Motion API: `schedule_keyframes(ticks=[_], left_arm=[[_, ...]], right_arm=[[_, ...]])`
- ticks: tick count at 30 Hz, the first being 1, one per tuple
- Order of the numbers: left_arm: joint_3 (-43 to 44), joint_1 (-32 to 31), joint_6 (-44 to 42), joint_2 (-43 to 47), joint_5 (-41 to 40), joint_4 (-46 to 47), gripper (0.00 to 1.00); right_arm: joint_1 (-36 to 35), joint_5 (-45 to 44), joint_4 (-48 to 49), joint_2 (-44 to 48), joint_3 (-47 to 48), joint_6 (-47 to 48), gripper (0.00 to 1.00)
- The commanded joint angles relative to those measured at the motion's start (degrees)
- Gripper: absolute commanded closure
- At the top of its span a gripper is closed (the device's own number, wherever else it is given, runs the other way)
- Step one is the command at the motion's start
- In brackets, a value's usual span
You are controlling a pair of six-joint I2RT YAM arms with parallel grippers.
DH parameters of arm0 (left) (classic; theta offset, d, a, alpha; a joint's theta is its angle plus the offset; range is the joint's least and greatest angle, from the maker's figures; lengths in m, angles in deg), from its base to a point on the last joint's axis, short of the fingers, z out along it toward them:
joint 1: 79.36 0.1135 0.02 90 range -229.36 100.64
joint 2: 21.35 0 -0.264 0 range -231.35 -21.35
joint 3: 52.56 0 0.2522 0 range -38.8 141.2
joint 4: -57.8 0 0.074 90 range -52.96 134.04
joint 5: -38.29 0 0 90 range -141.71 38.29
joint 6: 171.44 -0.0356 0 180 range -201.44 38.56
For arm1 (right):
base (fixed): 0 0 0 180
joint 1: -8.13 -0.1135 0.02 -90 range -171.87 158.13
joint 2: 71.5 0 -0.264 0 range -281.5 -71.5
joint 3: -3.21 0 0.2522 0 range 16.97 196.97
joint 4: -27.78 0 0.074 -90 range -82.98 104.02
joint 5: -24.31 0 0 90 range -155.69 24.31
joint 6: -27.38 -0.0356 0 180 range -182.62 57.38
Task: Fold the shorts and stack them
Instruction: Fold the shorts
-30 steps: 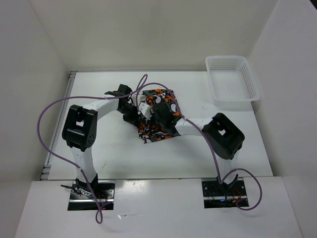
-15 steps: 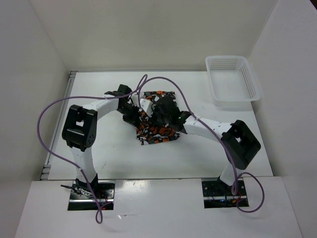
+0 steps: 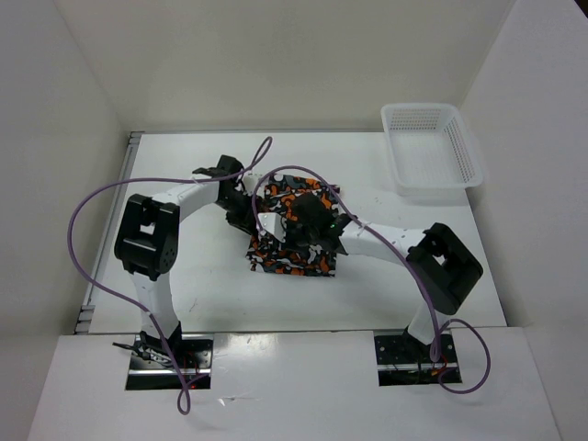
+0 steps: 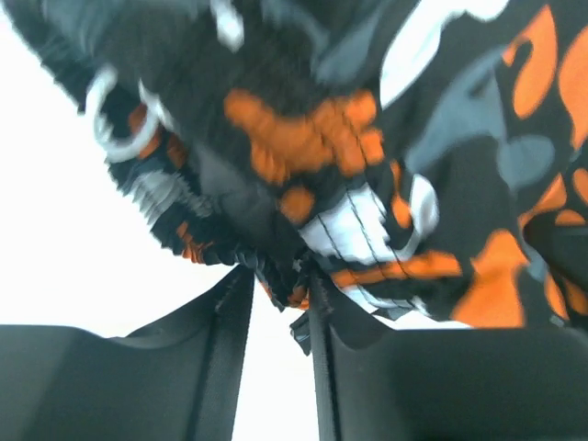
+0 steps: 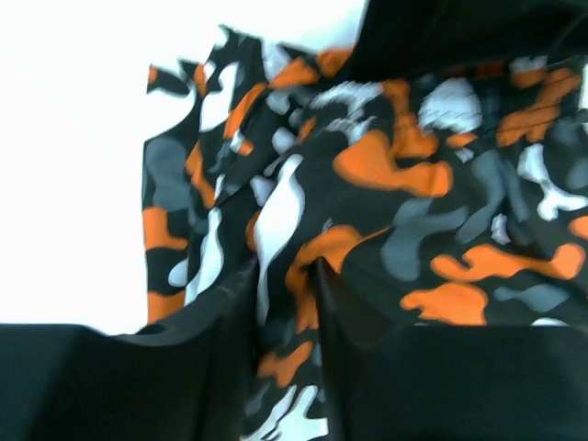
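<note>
The shorts (image 3: 296, 263), in an orange, white, black and grey print, lie folded in a rough rectangle at the table's centre. My left gripper (image 3: 250, 209) is at their left far edge. In the left wrist view this left gripper (image 4: 278, 276) stands open, bare table shows between the fingers, and the gathered waistband (image 4: 266, 262) sits at the fingertips. My right gripper (image 3: 301, 235) hovers over the middle of the shorts. Seen from the right wrist, the right gripper (image 5: 285, 271) is open just above the printed shorts (image 5: 395, 175), which fill the gap.
A white lattice basket (image 3: 432, 190) stands at the back right corner, apart from the shorts. Purple cables (image 3: 101, 197) loop from both arms over the left side and centre. White walls close in the table on three sides.
Both grippers went from shut to open. The shorts dropped from a bunched, lifted shape into a flatter rectangle, their near edge now closer to me. The right arm swung outward.
</note>
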Motion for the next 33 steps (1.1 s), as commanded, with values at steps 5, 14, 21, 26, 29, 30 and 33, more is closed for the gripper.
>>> schedule_keyframes(ticks=[5,14,21,26,29,30,33], left_arm=[[3.71,2.10,-0.25,5.27,-1.11,-4.29,0.55],[7.58,5.18,-0.25,10.89,-2.69,-11.16,0.52],[12.51,-0.88,-0.25,7.04,5.48,-10.47,0.52],[11.19,-3.96,-0.25,2.72,7.76,-6.87,0.54],[8.04,-5.36,-0.25,1.93,7.78,-6.33,0.54],[7.07,-5.89,-0.25,1.40,6.72,-5.72,0.54],[4.25,-7.30,-0.25,0.61,0.67,-4.93,0.54]], right_arm=[[-1.11,3.64,-4.00,0.25,1.08,4.02,0.45],[-1.11,4.26,-4.01,10.52,4.61,-4.06,0.60],[2.48,-0.66,-3.21,14.67,-2.51,-14.76,0.97],[6.35,-4.62,-2.34,10.10,-6.02,-19.00,1.00],[6.89,-6.55,-0.13,8.25,-9.10,-20.49,1.00],[6.89,-7.08,0.39,7.46,-9.11,-21.20,1.00],[6.89,-7.08,-0.13,5.87,-10.16,-21.21,1.00]])
